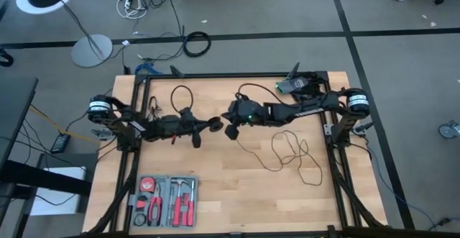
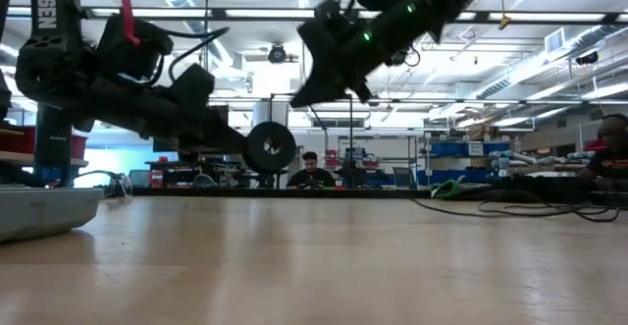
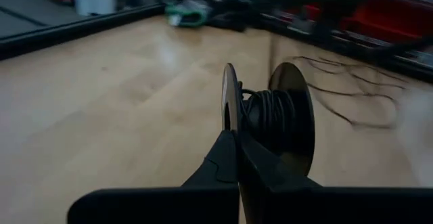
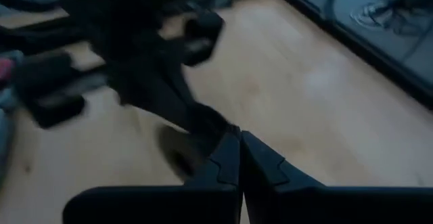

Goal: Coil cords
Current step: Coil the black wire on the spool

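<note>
Meanwhile the left gripper is clenched on a spool wound with cord, above mid-counter; the right gripper, clenched on the cord's loose length, hangs just right.

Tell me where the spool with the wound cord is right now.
The spool is held off the table at mid-table in the high view, clamped in the left gripper, with the right gripper just beside it.

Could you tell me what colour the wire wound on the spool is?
Black: the wire on the spool shows best in the left wrist view.
</note>
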Tool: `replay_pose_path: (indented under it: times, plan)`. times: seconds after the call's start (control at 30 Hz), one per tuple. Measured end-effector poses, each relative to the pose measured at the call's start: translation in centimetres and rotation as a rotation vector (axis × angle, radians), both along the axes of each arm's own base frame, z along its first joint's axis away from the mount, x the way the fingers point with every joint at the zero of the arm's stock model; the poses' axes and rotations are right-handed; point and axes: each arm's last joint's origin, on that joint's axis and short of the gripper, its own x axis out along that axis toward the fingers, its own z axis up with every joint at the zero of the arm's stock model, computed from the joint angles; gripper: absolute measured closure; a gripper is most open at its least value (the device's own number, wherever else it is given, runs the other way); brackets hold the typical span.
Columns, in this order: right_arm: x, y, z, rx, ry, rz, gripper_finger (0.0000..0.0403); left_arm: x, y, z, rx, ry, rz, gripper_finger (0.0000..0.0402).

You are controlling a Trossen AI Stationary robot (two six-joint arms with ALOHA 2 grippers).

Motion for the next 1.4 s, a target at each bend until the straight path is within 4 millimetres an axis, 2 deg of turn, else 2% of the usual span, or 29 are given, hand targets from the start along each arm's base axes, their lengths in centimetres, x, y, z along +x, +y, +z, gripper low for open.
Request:
replay_pose_path:
  times: [0.1,0.23,0.47,0.6,0.87,1.1,1.4]
  plan:
    - [0.9,0.4,1.2,-0.021,-0.027,0.033,0.0402,0.1,0.1,0.2,0.008,-0.010,0.044,0.0401]
    - [2.4,0.5,1.4,-0.027,-0.056,0.060,0.0402,0.1,0.2,0.4,0.014,-0.035,0.056,0.0401]
    - [5.8,0.9,-1.9,0.002,-0.022,0.120,0.0402,0.1,0.2,0.4,0.006,-0.043,0.066,0.0401]
    - [7.1,1.5,-2.6,0.009,-0.016,0.144,0.0398,0.1,0.2,0.5,0.005,-0.051,0.071,0.0401]
    - [6.0,2.8,-5.3,-0.018,0.135,0.046,0.0397,-1.1,0.1,1.0,-0.031,-0.171,0.085,0.0401]
    - [4.9,4.0,-6.9,-0.061,0.091,0.036,0.0386,-2.4,-0.2,1.0,-0.050,-0.227,0.056,0.0401]
    - [2.6,3.4,-10.0,0.001,0.037,-0.021,0.0371,-2.5,-0.3,1.2,-0.055,-0.248,0.006,0.0401]
